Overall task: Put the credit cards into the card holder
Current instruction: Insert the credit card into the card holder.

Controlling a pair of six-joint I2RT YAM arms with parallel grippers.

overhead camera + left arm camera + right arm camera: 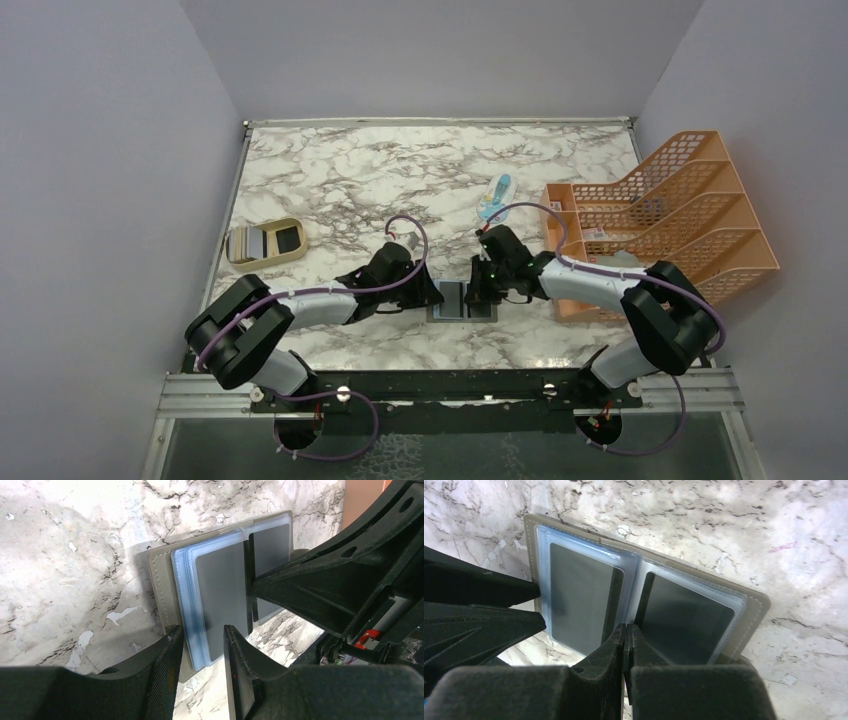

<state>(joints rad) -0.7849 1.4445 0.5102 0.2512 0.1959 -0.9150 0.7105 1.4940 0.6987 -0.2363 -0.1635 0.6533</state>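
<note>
Grey card holder (462, 300) lying open and flat at the front middle of the table (340, 180): stitched cover underneath, clear bluish pockets on top, a dark rectangle behind each. Left gripper (202, 630) part open, fingers either side of the pocket stack's near edge; firm hold or not, impossible to tell. Right gripper (626, 632) closed tight, nothing visible between its fingers, tips at the centre fold. Well apart to the left, tan tray (262, 264) holding credit cards (246, 242). Behind and right, blue-and-white packet (495, 197). Far right, orange file rack (690, 200). White marble top with grey veins; plain grey walls (100, 150) on three sides.
</note>
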